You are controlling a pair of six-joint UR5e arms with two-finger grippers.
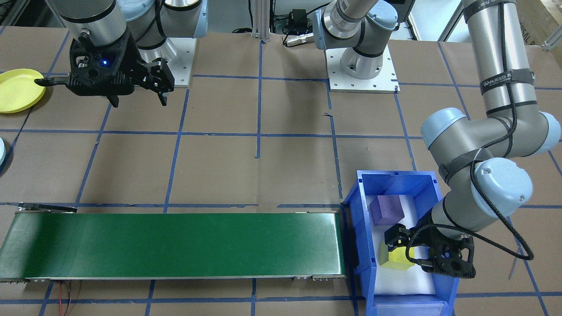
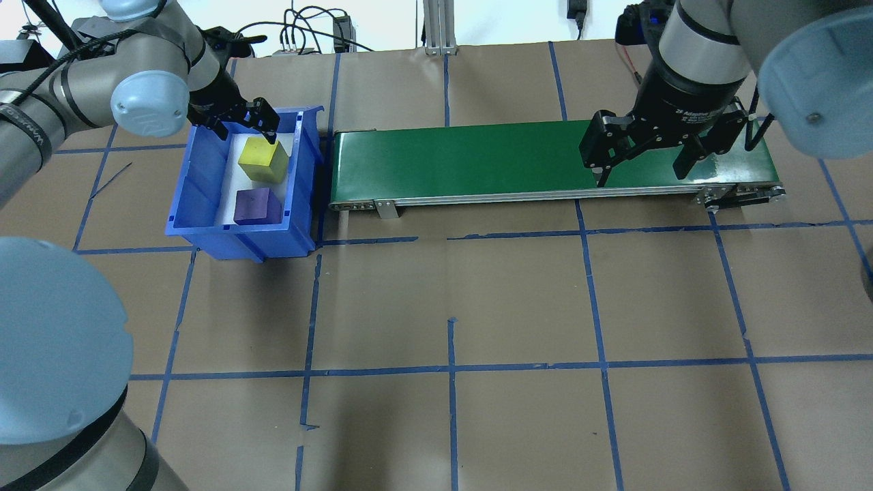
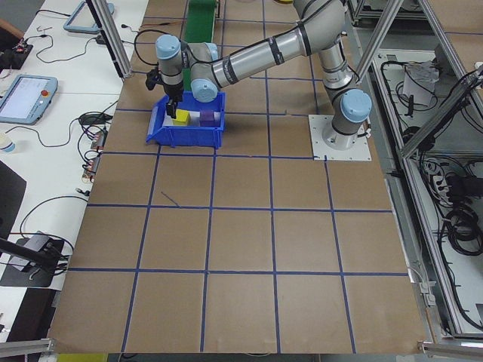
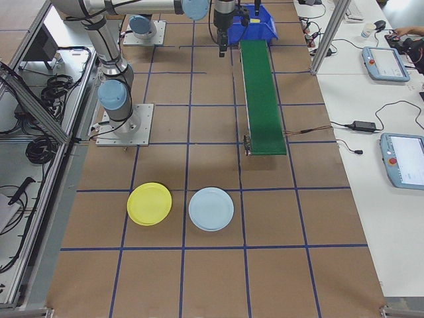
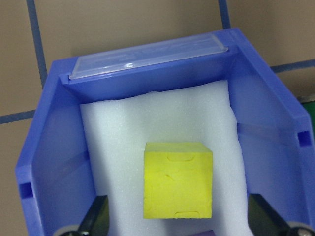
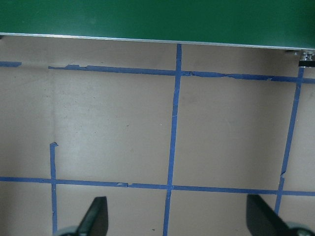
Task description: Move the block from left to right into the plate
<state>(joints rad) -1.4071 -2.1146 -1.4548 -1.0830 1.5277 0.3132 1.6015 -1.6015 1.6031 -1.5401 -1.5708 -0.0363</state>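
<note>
Take the blue bin (image 2: pixel 204 225) as your landmark: it is a hard plastic box with straight walls and a clear label strip along one end, and a sheet of white foam (image 5: pixel 118 128) with a soft, uneven edge lines its floor. On that foam you see the yellow block (image 2: pixel 263 160), a matte cube with small moulded slots on its top face, sitting flat with its edges roughly parallel to the bin walls; as a cube it has no long axis to speak of. Just beside it, nearer the robot within the bin, sits a purple block (image 2: pixel 257 205) of the same shape, and the two look close but do not touch. Your left gripper (image 2: pixel 240 123) hangs over the far end of the bin, its black fingers spread wide to either side of the yellow block without touching it. Right beside the bin runs the green conveyor belt (image 2: pixel 477 160), long, smooth and slightly glossy. Above the bare table beside the belt your right gripper (image 2: pixel 641 150) hovers with fingers apart and nothing between them. The yellow plate (image 4: pixel 149 203), round and shallow with a raised rim, lies well apart from the bin beyond the belt's far end, next to a pale blue plate (image 4: pixel 211 209).
</note>
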